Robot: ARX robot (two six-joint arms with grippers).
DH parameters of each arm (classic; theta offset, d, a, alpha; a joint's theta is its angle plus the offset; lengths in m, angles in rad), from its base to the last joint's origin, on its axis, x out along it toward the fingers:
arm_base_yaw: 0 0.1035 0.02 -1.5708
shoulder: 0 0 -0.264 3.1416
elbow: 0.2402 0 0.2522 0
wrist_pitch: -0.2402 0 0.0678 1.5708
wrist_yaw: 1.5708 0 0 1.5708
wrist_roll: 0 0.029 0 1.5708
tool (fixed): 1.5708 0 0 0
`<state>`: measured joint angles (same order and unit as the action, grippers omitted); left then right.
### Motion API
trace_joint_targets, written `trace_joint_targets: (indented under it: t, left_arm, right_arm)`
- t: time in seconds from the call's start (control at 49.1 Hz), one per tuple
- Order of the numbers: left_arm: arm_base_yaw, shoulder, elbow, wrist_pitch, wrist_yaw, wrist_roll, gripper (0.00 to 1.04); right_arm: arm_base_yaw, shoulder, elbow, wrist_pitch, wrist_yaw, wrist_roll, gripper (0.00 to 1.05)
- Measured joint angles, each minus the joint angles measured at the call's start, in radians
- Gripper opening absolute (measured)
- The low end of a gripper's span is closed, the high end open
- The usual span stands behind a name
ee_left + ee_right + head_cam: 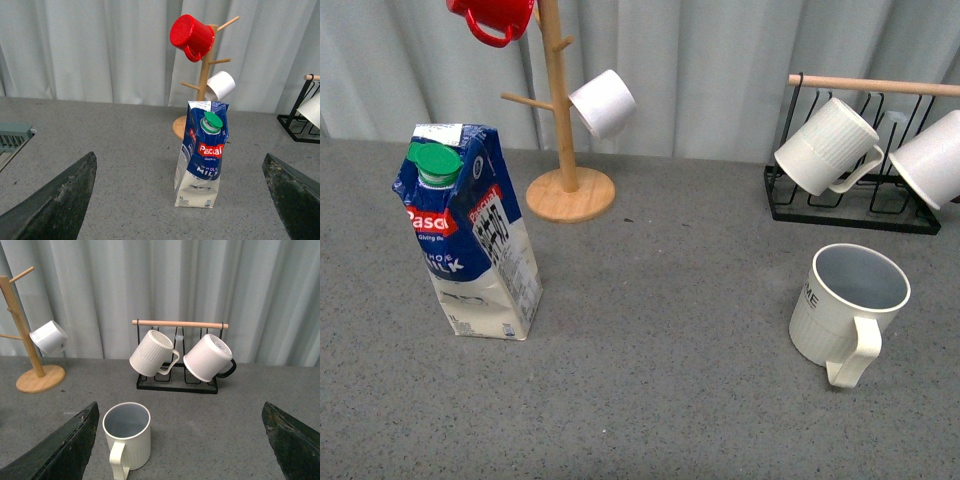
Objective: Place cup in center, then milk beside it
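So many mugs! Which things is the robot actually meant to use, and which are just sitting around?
For the job: the standing cream cup; the milk carton.
Just lying about: wooden mug tree with its red mug and white mug; black rack holding a ribbed mug and a plain mug.

Open tabletop [670, 340] between milk [470, 240] and cup [845, 305]; mug tree [570, 195], rack [910, 88] behind.

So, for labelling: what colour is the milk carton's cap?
Green round cap, clearest in front view.
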<state>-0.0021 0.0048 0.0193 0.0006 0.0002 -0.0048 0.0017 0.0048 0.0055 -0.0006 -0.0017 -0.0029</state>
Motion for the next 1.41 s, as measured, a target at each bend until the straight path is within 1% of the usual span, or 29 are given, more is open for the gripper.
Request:
trace_joint_targets:
  t: [0.082,0.122,0.183,0.347,0.428,0.469,0.571,0.612,0.856,0.999,1.06,1.121,1.305,1.407]
  left_arm:
    - [0.0,0.0,0.0,0.0,0.0,0.0,0.98]
    - [0.0,0.0,0.0,0.0,0.0,0.0,0.98]
    - [0.0,0.0,0.0,0.0,0.0,0.0,0.98]
    - [0.0,-0.001,0.0,0.0,0.0,0.0,0.98]
    - [0.0,-0.001,0.0,0.0,0.0,0.0,0.98]
    - [0.0,-0.001,0.0,0.0,0.0,0.0,0.98]
    - [0.0,-0.001,0.0,0.0,0.0,0.0,0.98]
    - [0.0,-0.001,0.0,0.0,0.0,0.0,0.98]
    - [0.0,-0.001,0.0,0.0,0.0,0.0,0.98]
    - [0.0,-0.001,0.0,0.0,0.0,0.0,0.98]
    - [0.0,-0.001,0.0,0.0,0.0,0.0,0.98]
    - [0.0,-0.001,0.0,0.0,0.0,0.0,0.98]
    - [0.0,-0.001,0.0,0.0,0.0,0.0,0.98]
    - [0.0,-0.001,0.0,0.0,0.0,0.0,0.98]
  right_arm:
    - [-0.003,0.11,0.066,-0.146,-0.03,-0.066,0.95]
    - [-0.003,0.202,0.086,-0.14,-0.046,-0.092,0.95]
    - [0.001,0.306,0.103,-0.089,-0.046,-0.107,0.95]
    - [0.004,0.637,0.19,0.118,-0.084,-0.121,0.95]
    - [0.002,0.886,0.278,0.22,-0.09,-0.114,0.95]
    - [0.003,1.002,0.327,0.235,-0.088,-0.114,0.95]
    - [0.003,1.218,0.449,0.216,-0.057,-0.113,0.95]
    - [0.002,1.257,0.478,0.205,-0.053,-0.111,0.95]
    - [-0.014,1.604,0.756,0.062,-0.059,-0.052,0.95]
    - [-0.013,1.716,0.826,0.034,-0.048,-0.03,0.95]
    - [-0.011,1.752,0.85,0.02,-0.06,-0.01,0.95]
    - [-0.007,1.778,0.866,0.012,-0.072,0.004,0.95]
    - [0.004,1.834,0.906,-0.012,-0.07,0.021,0.95]
    - [0.014,1.888,0.945,-0.049,-0.06,0.035,0.95]
